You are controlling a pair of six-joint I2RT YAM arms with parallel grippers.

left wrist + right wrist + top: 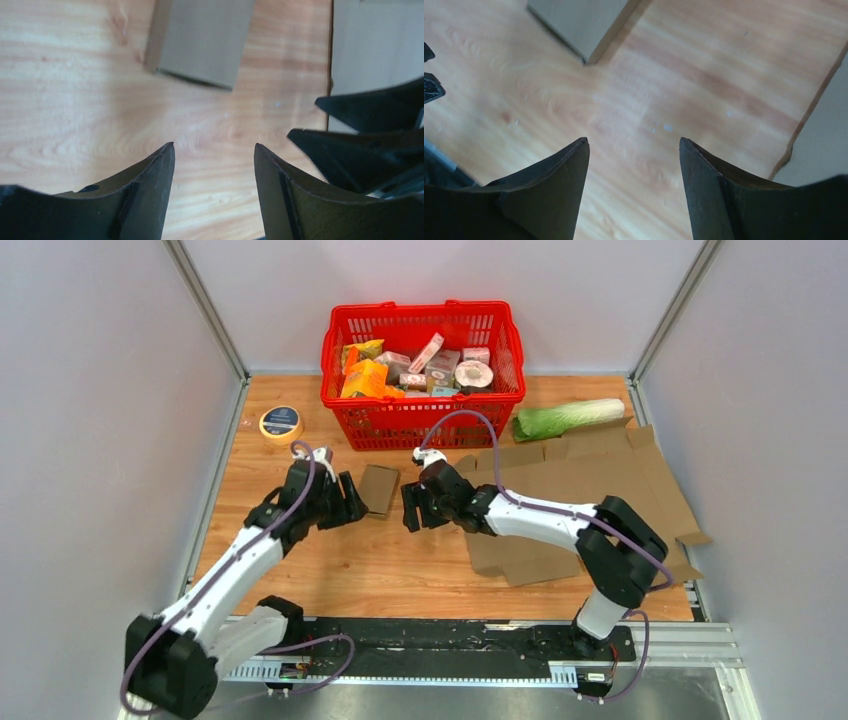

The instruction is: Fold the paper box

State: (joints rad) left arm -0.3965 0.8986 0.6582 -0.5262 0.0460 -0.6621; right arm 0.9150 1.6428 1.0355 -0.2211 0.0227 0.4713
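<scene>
A small brown paper box [378,489] lies on the wooden table between my two grippers. It shows at the top of the left wrist view [202,40] and at the top left of the right wrist view [576,22]. My left gripper [350,502] is open and empty just left of the box; in its own view the gripper [214,146] hovers over bare wood short of the box. My right gripper [412,510] is open and empty just right of the box, its jaws [634,141] over bare wood.
A large flattened cardboard sheet [590,490] covers the table's right side under my right arm. A red basket [423,390] full of groceries stands at the back. A roll of tape [281,424] lies back left, a green cabbage [565,418] back right.
</scene>
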